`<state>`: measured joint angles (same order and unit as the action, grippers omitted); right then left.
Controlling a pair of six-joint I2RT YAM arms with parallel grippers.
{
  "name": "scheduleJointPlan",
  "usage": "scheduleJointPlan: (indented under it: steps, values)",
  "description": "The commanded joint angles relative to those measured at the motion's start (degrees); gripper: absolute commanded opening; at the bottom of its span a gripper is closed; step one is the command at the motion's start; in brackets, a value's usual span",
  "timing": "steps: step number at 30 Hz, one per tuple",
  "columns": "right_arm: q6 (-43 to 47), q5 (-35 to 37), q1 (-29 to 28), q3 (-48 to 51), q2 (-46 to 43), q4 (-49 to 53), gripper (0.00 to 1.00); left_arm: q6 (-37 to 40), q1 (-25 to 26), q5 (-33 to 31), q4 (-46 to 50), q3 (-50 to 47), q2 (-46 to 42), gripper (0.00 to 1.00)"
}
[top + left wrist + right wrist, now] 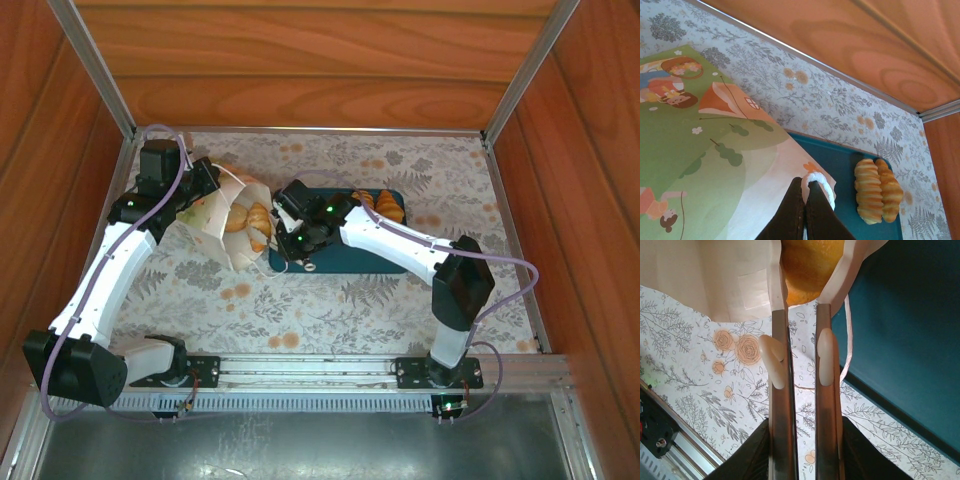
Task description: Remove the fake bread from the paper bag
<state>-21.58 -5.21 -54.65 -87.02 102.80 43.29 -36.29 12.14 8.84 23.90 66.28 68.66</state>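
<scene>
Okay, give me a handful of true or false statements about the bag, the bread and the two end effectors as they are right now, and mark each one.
1. Two pastries lie side by side on the blue tray. True.
2. The left end effector is open and holds nothing. False: it is shut on the white cord handle of the bag.
3. The bag stands upright. False: it is tipped on its side, mouth toward the tray.
4. The right end effector is at the bag's mouth, fingers closed, with a pastry held between the tips. True.
5. The bag is empty. False: more bread shows inside it.
</scene>
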Motion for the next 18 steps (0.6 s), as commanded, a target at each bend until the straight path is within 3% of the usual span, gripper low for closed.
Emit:
scheduleJointPlan:
  steps: [1, 8, 18]
  values:
    - [-0.1, -1.4, 0.3, -0.6, -2.8, -1.0, 0.33, -0.5, 0.6, -0.6, -1.4, 0.6, -0.4, 0.00]
    - [2.8, -0.3, 0.5, 2.0, -7.2, -0.1, 0.33, -0.4, 0.6, -1.3, -1.5, 0.4, -0.9, 0.00]
    - [6.5, 3.1, 1.7, 13.6, -21.4, 1.5, 0.33, -1.2, 0.5, -3.6, -1.6, -0.1, -1.4, 0.00]
